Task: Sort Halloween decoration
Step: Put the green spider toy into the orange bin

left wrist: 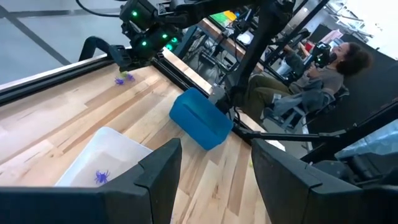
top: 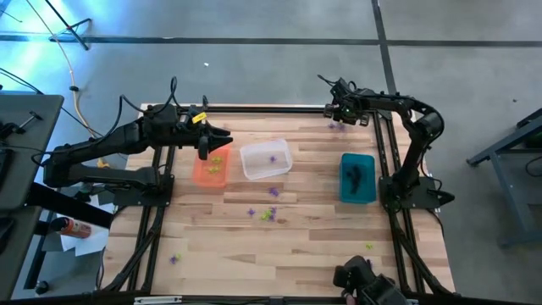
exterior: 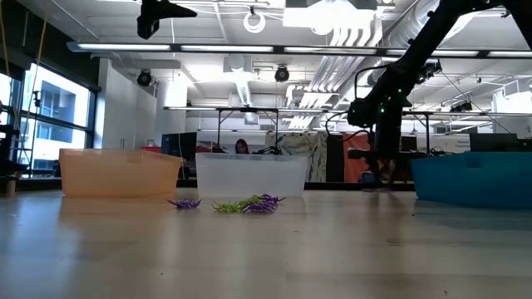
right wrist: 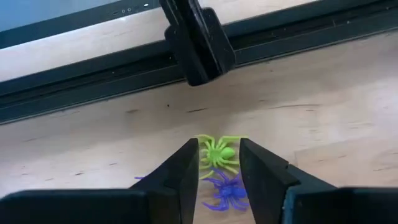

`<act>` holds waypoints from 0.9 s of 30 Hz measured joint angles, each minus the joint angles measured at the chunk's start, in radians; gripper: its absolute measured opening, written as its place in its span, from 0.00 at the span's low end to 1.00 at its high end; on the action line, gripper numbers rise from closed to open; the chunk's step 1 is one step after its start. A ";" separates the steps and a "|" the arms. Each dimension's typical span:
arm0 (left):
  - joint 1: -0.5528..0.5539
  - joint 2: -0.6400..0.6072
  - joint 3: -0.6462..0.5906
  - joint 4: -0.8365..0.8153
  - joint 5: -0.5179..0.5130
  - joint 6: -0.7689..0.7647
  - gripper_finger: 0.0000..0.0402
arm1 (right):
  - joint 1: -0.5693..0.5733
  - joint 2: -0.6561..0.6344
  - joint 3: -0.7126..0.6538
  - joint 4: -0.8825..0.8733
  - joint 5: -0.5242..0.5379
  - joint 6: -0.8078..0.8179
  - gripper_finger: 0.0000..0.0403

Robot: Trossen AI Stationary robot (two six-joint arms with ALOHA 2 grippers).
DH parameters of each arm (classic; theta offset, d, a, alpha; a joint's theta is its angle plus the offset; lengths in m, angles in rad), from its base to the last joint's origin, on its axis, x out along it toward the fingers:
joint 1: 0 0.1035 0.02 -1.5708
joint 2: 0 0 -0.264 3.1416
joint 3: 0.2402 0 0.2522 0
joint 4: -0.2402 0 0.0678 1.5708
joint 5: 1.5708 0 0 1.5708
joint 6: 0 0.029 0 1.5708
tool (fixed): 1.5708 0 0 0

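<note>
While the right gripper (right wrist: 217,171) jaws stand narrowly apart, a green spider (right wrist: 217,152) lies between them.

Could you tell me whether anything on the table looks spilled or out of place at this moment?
Yes: small spiders lie loose on the wood in front of the clear bin, not sorted. Others sit at the far edge, where the right gripper straddles a yellow-green spider above a purple one.

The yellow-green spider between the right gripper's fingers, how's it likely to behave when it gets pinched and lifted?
The yellow-green spider looks like thin plastic, so probably very light. Its spindly legs may flex, or snag the purple spider lying against it. Lying flat on the wooden table between the right gripper fingers, it shouldn't roll.
</note>
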 joint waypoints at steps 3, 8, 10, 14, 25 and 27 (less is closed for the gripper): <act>0.000 0.000 0.000 0.000 0.000 0.000 0.46 | -0.001 0.000 0.000 0.008 0.001 -0.019 0.25; 0.000 0.000 0.000 0.000 0.000 0.000 0.46 | -0.005 0.010 0.000 0.014 0.018 -0.045 0.19; 0.000 0.000 0.000 0.000 0.000 -0.003 0.46 | -0.006 0.019 0.001 0.017 0.018 -0.052 0.15; 0.000 0.000 0.000 0.000 0.000 -0.020 0.46 | -0.006 0.025 0.003 0.028 0.041 -0.078 0.04; 0.000 0.000 0.000 0.000 0.000 -0.022 0.46 | 0.002 -0.044 0.000 0.046 0.041 -0.187 0.00; 0.000 0.000 0.000 0.000 0.000 -0.021 0.46 | 0.013 -0.075 0.000 0.046 0.041 -0.209 0.00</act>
